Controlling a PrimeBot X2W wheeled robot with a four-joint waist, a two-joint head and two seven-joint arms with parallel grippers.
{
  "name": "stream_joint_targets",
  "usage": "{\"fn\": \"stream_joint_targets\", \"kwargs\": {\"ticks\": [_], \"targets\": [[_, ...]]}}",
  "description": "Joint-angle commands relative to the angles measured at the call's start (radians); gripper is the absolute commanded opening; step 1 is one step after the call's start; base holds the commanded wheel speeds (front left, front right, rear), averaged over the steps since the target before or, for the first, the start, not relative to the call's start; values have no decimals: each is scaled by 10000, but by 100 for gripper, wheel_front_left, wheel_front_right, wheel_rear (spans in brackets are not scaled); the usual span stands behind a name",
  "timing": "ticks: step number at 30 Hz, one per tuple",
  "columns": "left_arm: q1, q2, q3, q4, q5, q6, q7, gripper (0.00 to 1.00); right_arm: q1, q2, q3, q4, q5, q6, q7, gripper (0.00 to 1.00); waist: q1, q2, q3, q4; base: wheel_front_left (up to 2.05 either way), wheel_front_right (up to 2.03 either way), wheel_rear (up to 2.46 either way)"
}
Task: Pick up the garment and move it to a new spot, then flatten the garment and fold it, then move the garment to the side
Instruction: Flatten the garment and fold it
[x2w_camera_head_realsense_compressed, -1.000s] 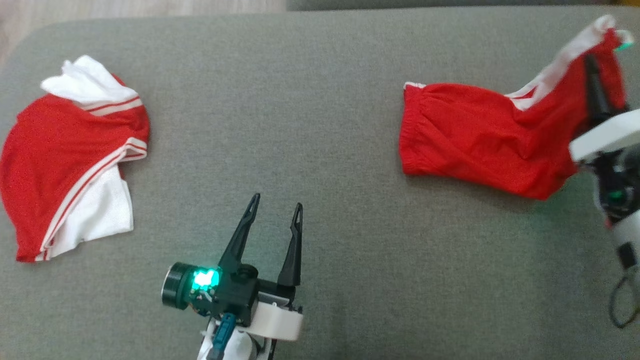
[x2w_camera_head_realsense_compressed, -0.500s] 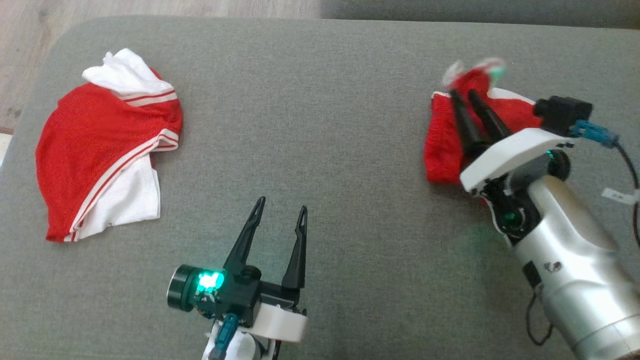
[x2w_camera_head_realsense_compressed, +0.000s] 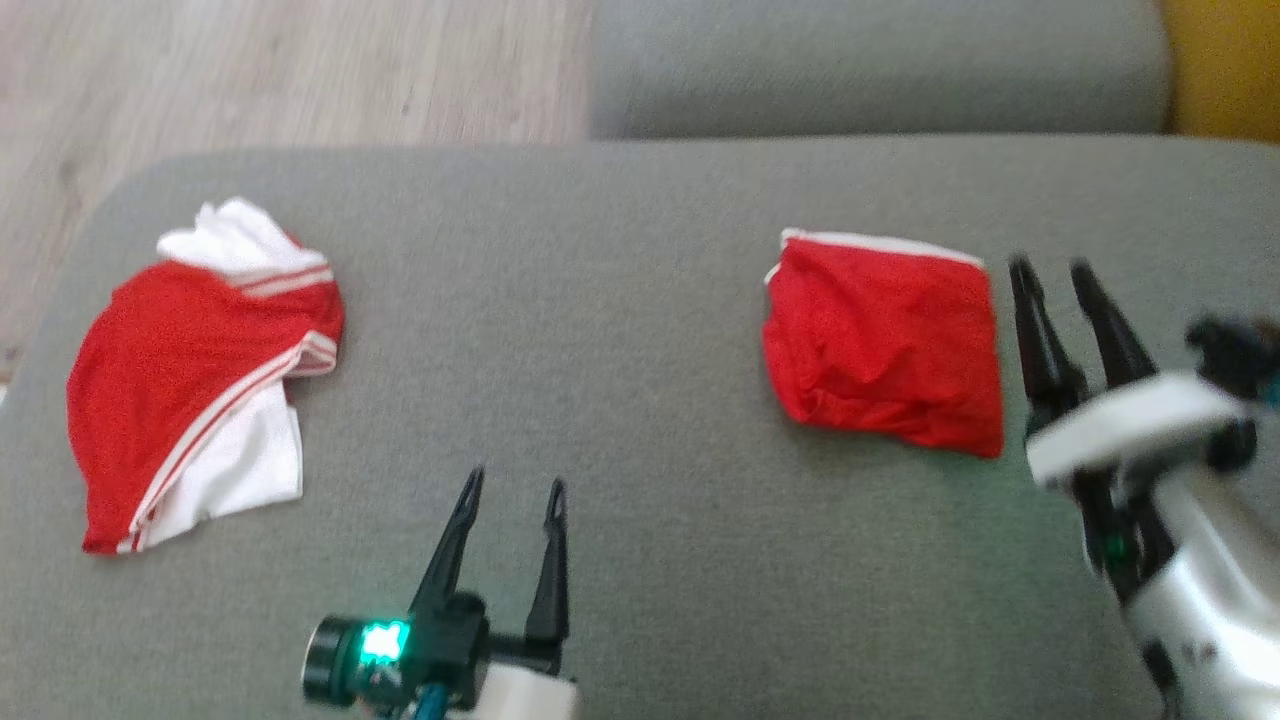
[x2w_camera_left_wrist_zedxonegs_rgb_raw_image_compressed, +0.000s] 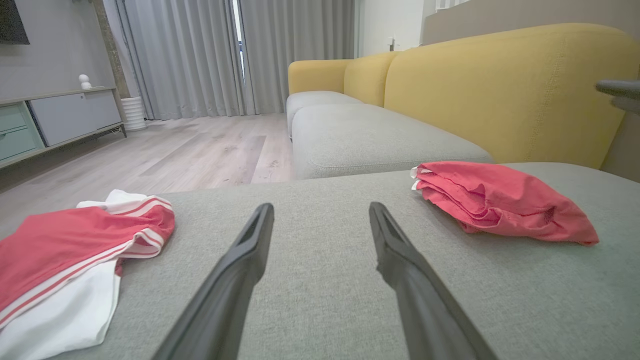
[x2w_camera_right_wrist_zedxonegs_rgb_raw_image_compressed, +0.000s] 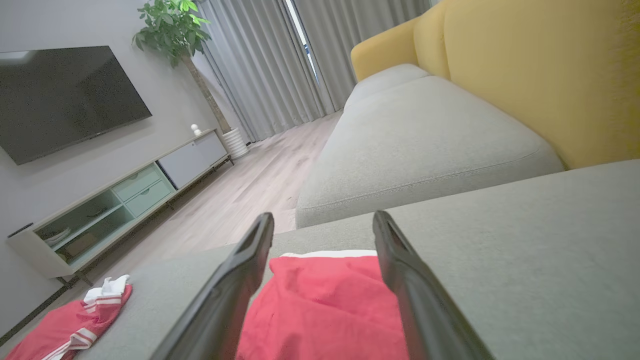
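Observation:
The garment is red with a white edge and lies folded in a flat, compact shape on the right part of the grey cushion. It also shows in the left wrist view and the right wrist view. My right gripper stands open just to its right, fingers apart and holding nothing; the right wrist view has that gripper looking over the cloth's near part. My left gripper rests open at the front middle, far from the garment.
A second garment, red and white, lies spread at the cushion's left end. Behind the cushion sit another grey seat, a yellow backrest and wooden floor. Bare cushion lies between the two garments.
My right gripper opened and let go of the garment, which now lies folded over on itself. The gripper drew back to the right. The head camera shifted; the left gripper stayed open.

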Motion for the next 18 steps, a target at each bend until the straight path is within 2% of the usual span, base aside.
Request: {"fn": "stream_joint_targets", "kwargs": {"ticks": [1, 6, 12, 18], "targets": [[-33, -13, 448, -276, 27, 87, -51, 100, 373, -101, -103, -482, -195, 77, -209, 100, 1, -1, -588, -330, 0, 0, 0], [346, 13, 689, -334, 127, 58, -51, 100, 2160, -14, -1077, -1304, -1249, 77, -367, 100, 1, -1, -957, -438, 0, 0, 0], [945, 25, 871, -554, 255, 78, -51, 100, 4276, 871, -2687, -2830, -3128, 77, -379, 100, 1, -1, -1329, -549, 0, 0, 0], [1733, 47, 906, -678, 399, 119, -51, 100, 5820, 1592, -3407, -3890, -4733, 77, -381, 100, 1, -1, -1586, -710, 0, 0, 0]]}}
